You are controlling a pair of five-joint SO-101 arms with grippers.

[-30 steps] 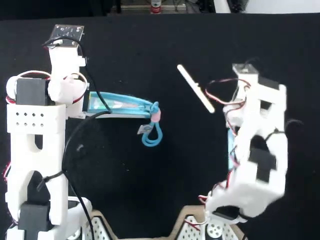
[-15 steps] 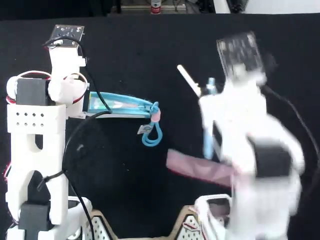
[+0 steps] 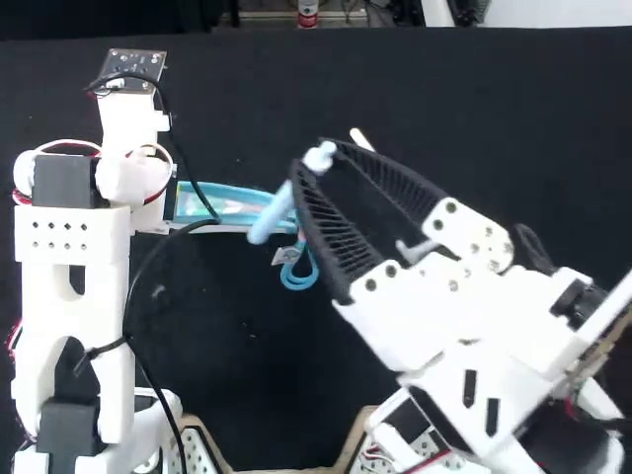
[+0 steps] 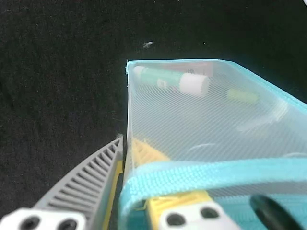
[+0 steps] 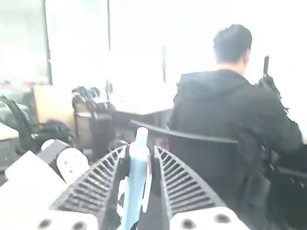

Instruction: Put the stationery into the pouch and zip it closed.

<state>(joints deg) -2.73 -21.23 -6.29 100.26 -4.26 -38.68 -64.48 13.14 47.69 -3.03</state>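
Black cloth covers the table [image 3: 494, 109]. Over the last second the right arm [image 3: 474, 355] has swung from the near right across to the pouch [image 3: 232, 205]. Its ribbed black right gripper [image 3: 314, 168] is clenched on a slim blue pen [image 3: 272, 210], whose lower end seems to hang at the pouch's open mouth, so insertion looks close. The left gripper [image 4: 127, 143] pinches the teal mesh pouch's edge, and a green glue stick [image 4: 170, 80] lies inside. A thin white stick [image 3: 360, 140] waits farther back, so zipping is some way off.
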